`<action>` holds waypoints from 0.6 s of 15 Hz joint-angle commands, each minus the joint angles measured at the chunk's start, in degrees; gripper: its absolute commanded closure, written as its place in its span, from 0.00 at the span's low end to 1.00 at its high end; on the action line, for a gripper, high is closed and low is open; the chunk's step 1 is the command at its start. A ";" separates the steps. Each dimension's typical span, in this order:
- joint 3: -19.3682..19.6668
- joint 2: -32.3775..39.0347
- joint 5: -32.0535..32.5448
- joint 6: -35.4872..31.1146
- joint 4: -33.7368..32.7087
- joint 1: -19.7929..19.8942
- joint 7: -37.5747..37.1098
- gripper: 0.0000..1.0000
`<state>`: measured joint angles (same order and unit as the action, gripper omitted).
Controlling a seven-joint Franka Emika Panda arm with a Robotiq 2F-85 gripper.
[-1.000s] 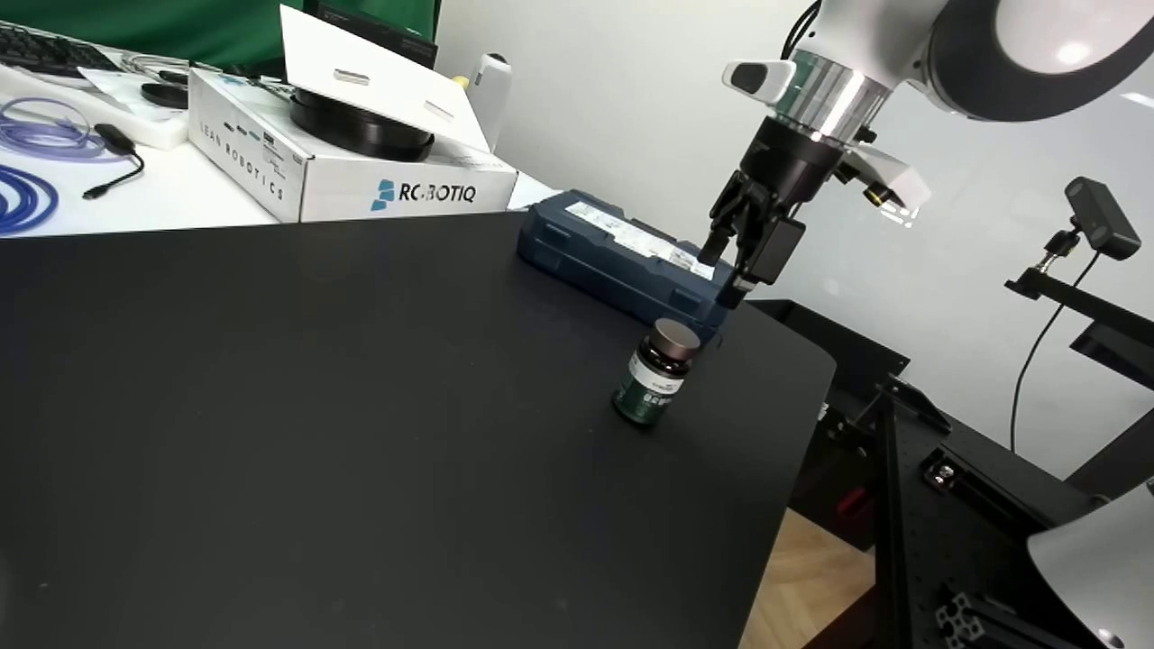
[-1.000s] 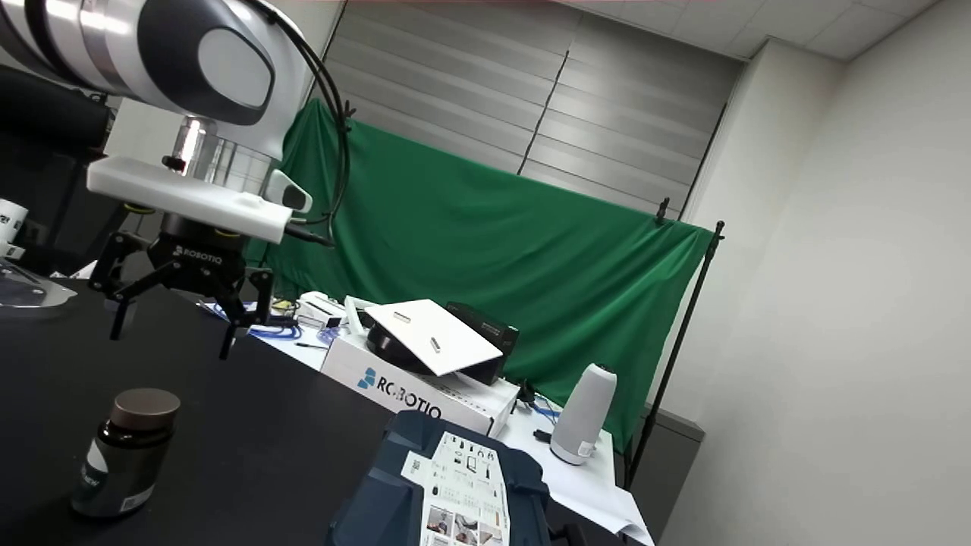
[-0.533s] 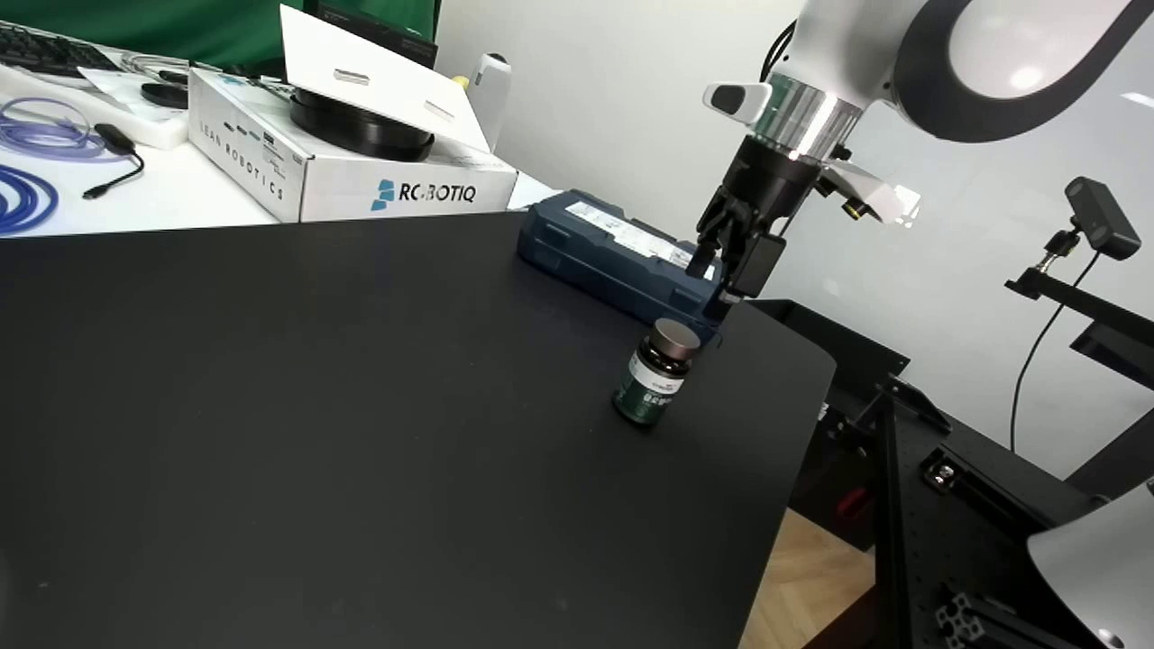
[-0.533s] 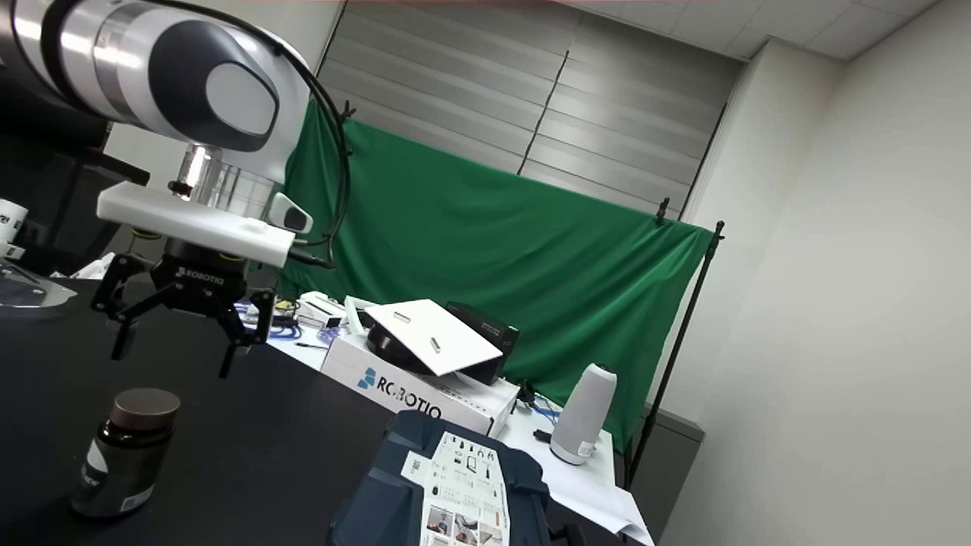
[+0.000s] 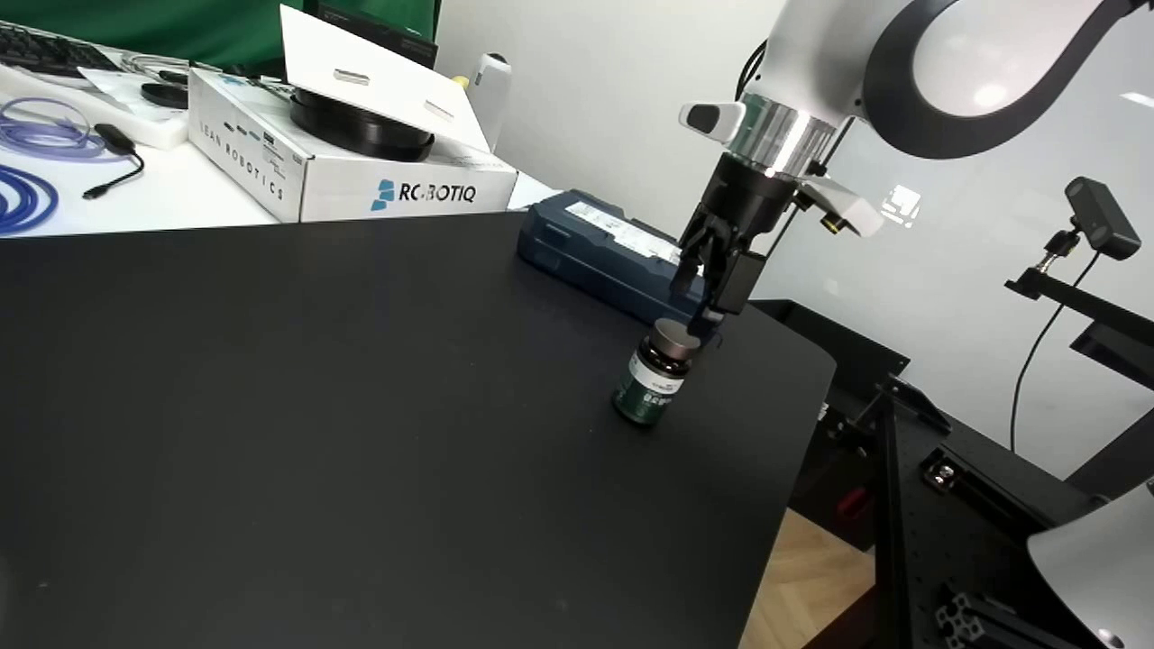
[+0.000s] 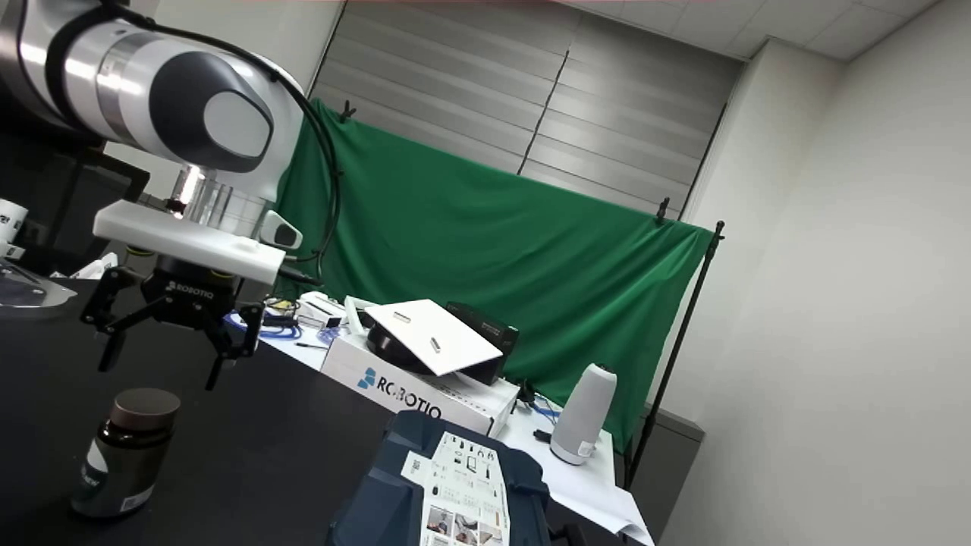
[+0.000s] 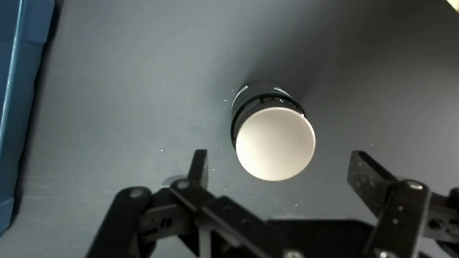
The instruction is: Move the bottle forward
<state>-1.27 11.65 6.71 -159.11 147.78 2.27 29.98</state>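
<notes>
The bottle (image 5: pixel 651 386) is small and squat, with a dark green body, a pale label band and a brownish cap. It stands upright on the black table (image 5: pixel 361 433), also in an exterior view (image 6: pixel 125 462). In the wrist view its cap (image 7: pixel 275 143) looks pale and round, and the body shows behind it. My gripper (image 5: pixel 691 309) is open and empty. In an exterior view the gripper (image 6: pixel 159 378) shows its fingers wide apart, above the level of the cap. In the wrist view the gripper (image 7: pixel 281 172) has one finger on each side of the cap, apart from it.
A flat dark blue case (image 5: pixel 604 261) lies near the bottle; it also shows in an exterior view (image 6: pixel 447 493) and at the wrist view's left edge (image 7: pixel 18 89). A white Robotiq box (image 5: pixel 406 194) stands beyond the table. The table's edge (image 5: pixel 811 442) runs near the bottle.
My gripper has moved down and closer to the bottle, staying open. In an exterior view it also moved left. The bottle and the case have not moved.
</notes>
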 commanded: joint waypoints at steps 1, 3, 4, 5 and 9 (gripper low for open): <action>-1.55 2.75 -0.99 -0.12 -1.96 1.63 0.80 0.00; -1.74 3.55 -0.62 -0.06 -2.38 1.89 0.52 0.00; -1.77 3.83 -0.46 -0.08 -2.47 2.00 0.41 0.00; -1.72 4.04 -0.24 -0.11 -2.55 2.05 0.25 0.00; -1.72 4.90 -0.15 -0.24 -2.80 2.65 0.42 0.00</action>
<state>-2.14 14.93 6.64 -159.10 146.23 3.40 30.06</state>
